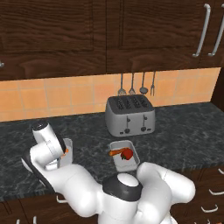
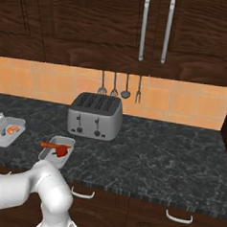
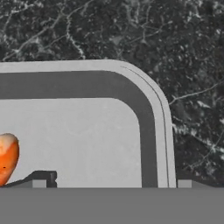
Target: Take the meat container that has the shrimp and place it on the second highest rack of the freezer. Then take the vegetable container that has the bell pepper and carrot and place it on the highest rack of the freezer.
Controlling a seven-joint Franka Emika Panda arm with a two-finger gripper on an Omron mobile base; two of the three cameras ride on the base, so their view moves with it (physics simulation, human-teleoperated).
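Claw (image 3: 111, 183) wide, empty, poised straddling rim of meat container (image 3: 87, 131) holding shrimp (image 3: 6, 164); vegetable container (image 1: 124, 155) waits on worktop (image 1: 183, 135), just beside.

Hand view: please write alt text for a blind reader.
A grey tray with a rounded corner lies on a dark marbled counter, seen from close above. An orange-pink shrimp sits inside at the left edge.

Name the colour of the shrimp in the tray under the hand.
Orange fading to pale pink; the shrimp shows best in the hand view.
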